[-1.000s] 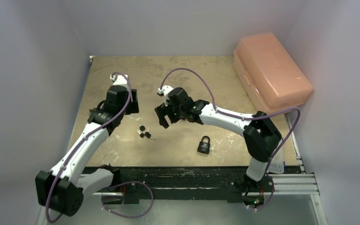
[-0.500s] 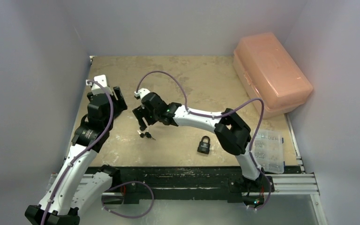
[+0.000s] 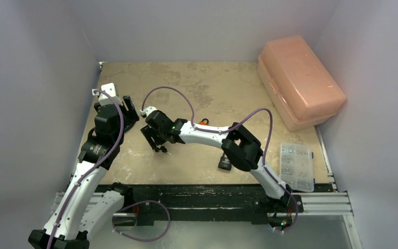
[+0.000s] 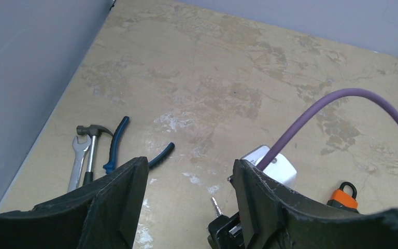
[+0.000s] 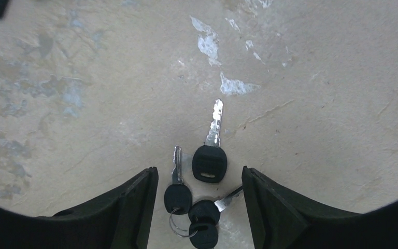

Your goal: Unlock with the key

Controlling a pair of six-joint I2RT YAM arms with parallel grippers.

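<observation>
**Operator:** How far am I with the unlocking?

**Observer:** I judge you are at the very first step. Your right gripper (image 5: 198, 175) is spread wide and holds nothing. It hangs low, with one finger on each side of a single silver key with a black plastic head (image 5: 210, 162), which lies flat on the table. Just beside that key lies a ring of smaller black-headed keys (image 5: 190, 207). Which key fits, I cannot tell.

**Operator:** Where is all this on the table?

**Observer:** The keys are in the left half of the beige stone-patterned worktop (image 3: 228, 88), somewhat closer to the near edge than to the far one. The black padlock with a steel shackle (image 3: 224, 165) lies close to the near edge, about its middle, well apart from the keys. It is partly hidden under the elbow of your right arm (image 3: 241, 150).

**Operator:** And my other arm?

**Observer:** Your left gripper (image 4: 189, 168) is wide too and empty, raised by the left edge. Past it, along that edge, lie a hammer (image 4: 89, 153), a silver wrench (image 4: 76, 162) and blue-handled pliers (image 4: 116, 142). A small orange padlock (image 4: 342, 197) sits nearer the middle.

**Operator:** So what is left?

**Observer:** Everything: you must grasp a key, carry it to the padlock, insert it and turn it.
</observation>
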